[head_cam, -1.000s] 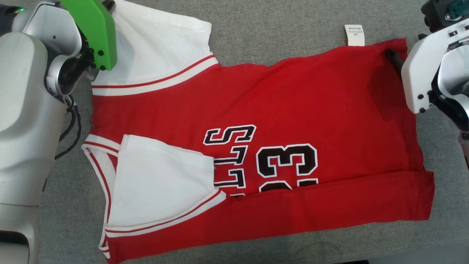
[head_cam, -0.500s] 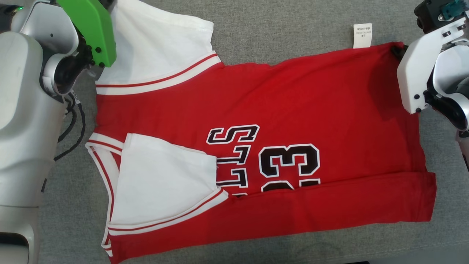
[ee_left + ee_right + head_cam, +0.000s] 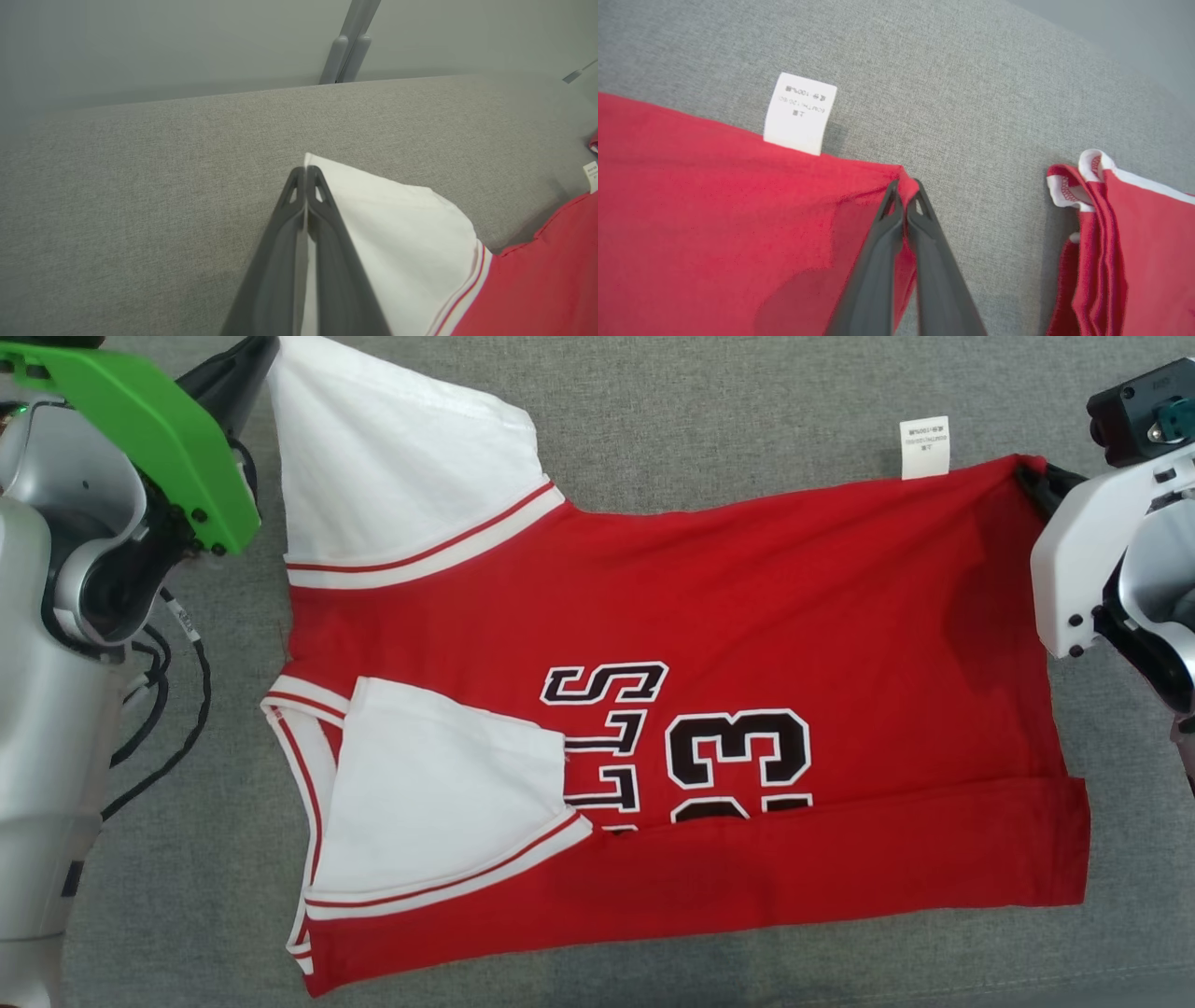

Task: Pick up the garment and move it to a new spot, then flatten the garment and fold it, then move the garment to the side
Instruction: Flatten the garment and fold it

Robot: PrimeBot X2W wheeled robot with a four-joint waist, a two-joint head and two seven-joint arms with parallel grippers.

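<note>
The garment [image 3: 747, 616] is a red jersey with white sleeves and black lettering, spread on the grey fabric surface with its near edge folded over. My left gripper [image 3: 254, 359] is at the far left, shut on the corner of the white sleeve [image 3: 397, 224]; the left wrist view shows white cloth pinched between the closed fingers [image 3: 306, 170]. My right gripper [image 3: 1034, 478] is at the far right, shut on the red hem corner [image 3: 903, 184] just beside the white care label [image 3: 800, 113]. The cloth near both grips is slightly raised.
A second red garment with white trim [image 3: 1125, 242] lies bunched to the right of the hem corner in the right wrist view. A grey post [image 3: 348, 46] stands beyond the surface's far edge. Black cables [image 3: 177, 709] hang by my left arm.
My right gripper's fingers have shut on the red hem corner. My left arm has tilted with the sleeve corner in its grip, and the garment's left side has slid a little to the right.
</note>
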